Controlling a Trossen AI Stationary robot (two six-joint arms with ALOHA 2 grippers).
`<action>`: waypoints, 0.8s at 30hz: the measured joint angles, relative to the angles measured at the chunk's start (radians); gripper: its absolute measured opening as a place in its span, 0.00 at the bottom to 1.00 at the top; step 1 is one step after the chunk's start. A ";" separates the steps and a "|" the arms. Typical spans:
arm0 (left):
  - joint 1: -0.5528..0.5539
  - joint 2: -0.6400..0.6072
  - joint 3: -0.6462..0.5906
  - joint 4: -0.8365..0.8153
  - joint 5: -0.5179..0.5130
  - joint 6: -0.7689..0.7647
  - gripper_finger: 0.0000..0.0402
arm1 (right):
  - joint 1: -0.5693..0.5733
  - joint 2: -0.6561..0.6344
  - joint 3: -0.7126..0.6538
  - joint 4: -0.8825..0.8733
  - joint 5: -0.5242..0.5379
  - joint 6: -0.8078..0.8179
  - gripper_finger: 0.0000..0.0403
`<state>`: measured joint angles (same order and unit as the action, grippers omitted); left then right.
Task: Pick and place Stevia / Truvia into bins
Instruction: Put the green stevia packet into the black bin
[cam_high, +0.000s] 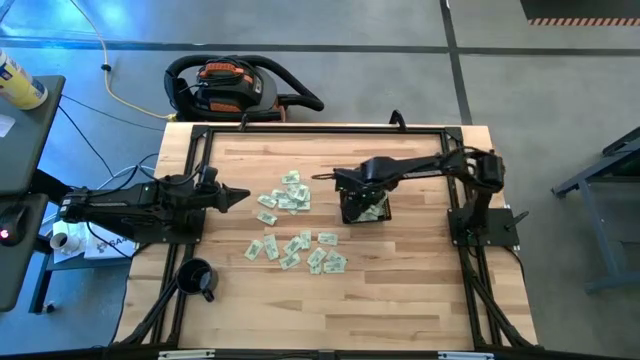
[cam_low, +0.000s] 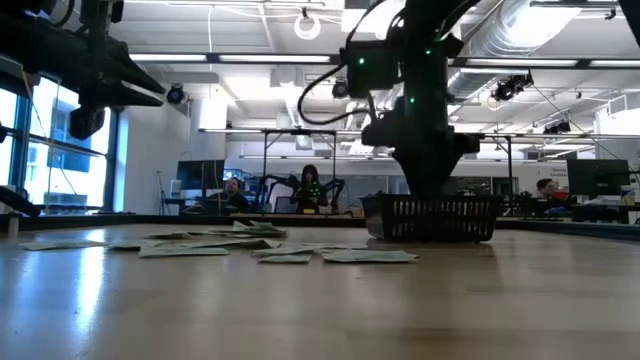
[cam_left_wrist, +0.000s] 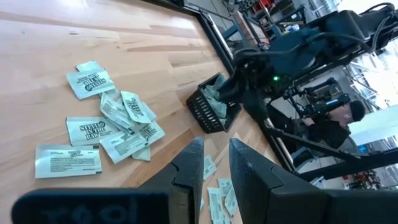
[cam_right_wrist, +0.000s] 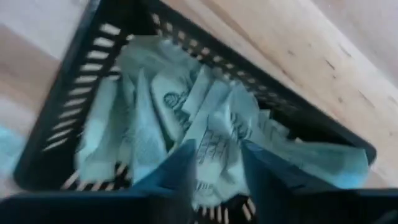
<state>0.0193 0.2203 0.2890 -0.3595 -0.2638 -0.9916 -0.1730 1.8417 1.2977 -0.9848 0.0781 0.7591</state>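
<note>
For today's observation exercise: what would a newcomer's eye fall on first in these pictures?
Probably the right gripper reaching down into the black basket right of the table's centre, which is heaped with sachets. Next, the loose sachets scattered across the middle, and the left gripper waiting beside them.

Basket: we see a small black basket (cam_high: 368, 209) on the wooden table (cam_high: 420, 290), with pale packets inside.
Right gripper: our right gripper (cam_high: 352, 196) hangs right over the basket.
Packets: lots of small green and white packets (cam_high: 292, 226) lie loose left of the basket.
Left gripper: our left gripper (cam_high: 240, 196) waits far left of the basket, past the packets.
Mug: a round black mug (cam_high: 196, 278) sits far from the basket, near the left corner.
Vacuum: a black and orange vacuum (cam_high: 232, 87) sits on the floor behind the table.
</note>
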 joint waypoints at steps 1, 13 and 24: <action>0.000 0.000 0.000 0.001 0.000 0.000 0.28 | 0.000 -0.011 -0.005 0.004 -0.013 0.002 0.36; 0.000 0.000 0.000 0.013 -0.078 0.000 0.28 | 0.056 0.018 0.191 0.367 0.016 -0.410 0.73; 0.000 0.000 0.000 0.020 -0.082 -0.020 0.28 | -0.024 0.430 0.604 0.359 -0.005 -0.550 0.74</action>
<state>0.0196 0.2199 0.2890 -0.3393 -0.3462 -1.0115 -0.1967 2.2717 1.9016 -0.6253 0.0732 0.2087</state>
